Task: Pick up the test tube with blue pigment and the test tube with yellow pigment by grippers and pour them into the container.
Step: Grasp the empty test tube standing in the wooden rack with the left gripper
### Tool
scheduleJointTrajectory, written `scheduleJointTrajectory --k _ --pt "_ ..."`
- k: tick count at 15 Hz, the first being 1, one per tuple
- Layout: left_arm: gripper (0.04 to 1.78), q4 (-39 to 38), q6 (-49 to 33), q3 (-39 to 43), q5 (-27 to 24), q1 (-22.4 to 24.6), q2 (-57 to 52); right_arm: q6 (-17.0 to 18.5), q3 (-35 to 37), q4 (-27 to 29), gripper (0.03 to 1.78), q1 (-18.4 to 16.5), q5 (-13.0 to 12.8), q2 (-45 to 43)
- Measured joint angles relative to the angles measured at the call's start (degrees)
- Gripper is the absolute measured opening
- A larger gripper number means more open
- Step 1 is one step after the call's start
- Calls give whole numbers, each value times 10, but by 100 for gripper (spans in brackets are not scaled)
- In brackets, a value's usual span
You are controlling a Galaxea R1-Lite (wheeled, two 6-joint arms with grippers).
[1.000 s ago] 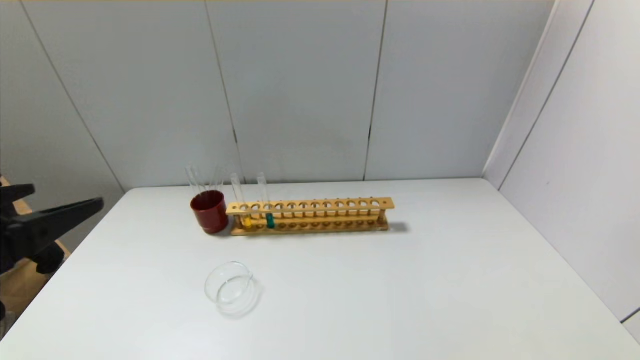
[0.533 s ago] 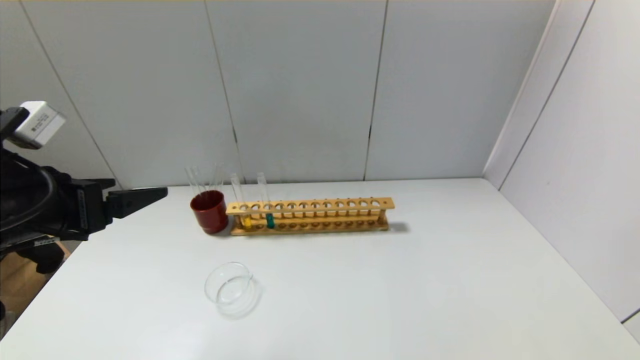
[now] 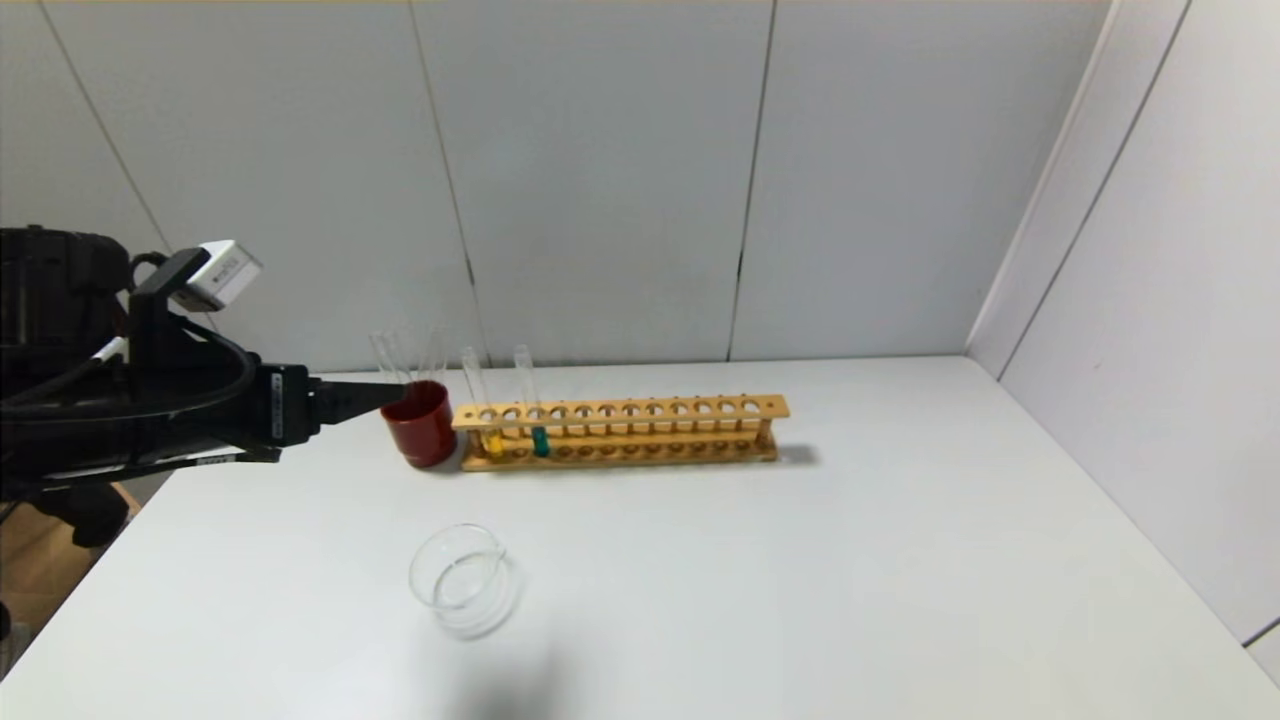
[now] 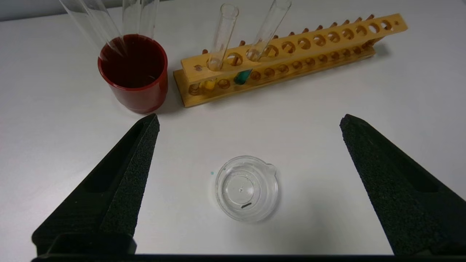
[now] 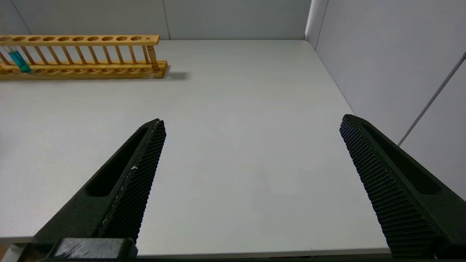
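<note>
The test tube with blue pigment (image 3: 540, 440) and the test tube with yellow pigment (image 3: 493, 442) stand upright at the left end of a wooden rack (image 3: 650, 410). The clear glass container (image 3: 463, 580) sits empty on the table in front of them. My left gripper (image 3: 385, 395) hovers at the left, its tip beside the red cup. In the left wrist view it (image 4: 249, 122) is open wide and empty, with the container (image 4: 247, 188), the blue tube (image 4: 242, 76) and the yellow tube (image 4: 209, 84) ahead. My right gripper (image 5: 251, 122) is open and empty over the table's near right edge.
A dark red cup (image 3: 420, 425) holding several plain clear tubes stands just left of the rack, close to my left fingertips. The rack's other holes are empty. Grey wall panels close off the back and right side of the white table (image 3: 850, 560).
My left arm has come down and swung right over the table's left edge, its fingertips now reaching the red cup. The tubes, rack and container have not moved.
</note>
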Motion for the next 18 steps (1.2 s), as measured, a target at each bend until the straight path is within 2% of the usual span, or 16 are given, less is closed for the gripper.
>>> scheduleJointTrajectory --k 4,18 --pt "175 -41 0 -19 5 -25 73 0 0 0 175 0 0 0" --pt "175 -43 15 -159 45 -60 265 0 0 0 175 0 0 0"
